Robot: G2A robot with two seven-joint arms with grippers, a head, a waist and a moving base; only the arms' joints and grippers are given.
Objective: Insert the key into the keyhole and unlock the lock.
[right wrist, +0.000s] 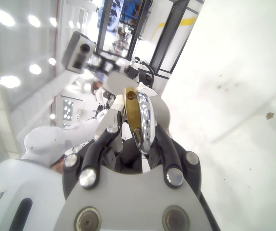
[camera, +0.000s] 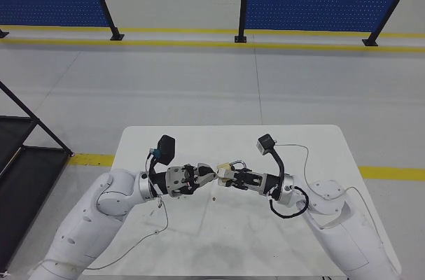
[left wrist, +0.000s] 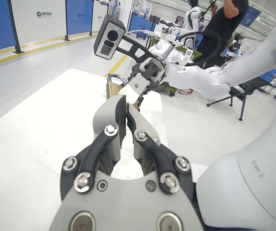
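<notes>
Right gripper [camera: 234, 179] clamps lock [right wrist: 131, 114], base presented to left gripper [left wrist: 126, 106] for insertion; left clenched, tips at lock (key hidden).

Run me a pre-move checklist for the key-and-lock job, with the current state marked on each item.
1. Padlock clamped in the right gripper: ok.
2. Left gripper shut: ok.
3. Key actually between the left gripper's pads: cannot tell, the pads cover it.
4. Left gripper tip brought up against the padlock: ok.
5. Key seated in the keyhole: cannot tell, the contact point is hidden.
</notes>
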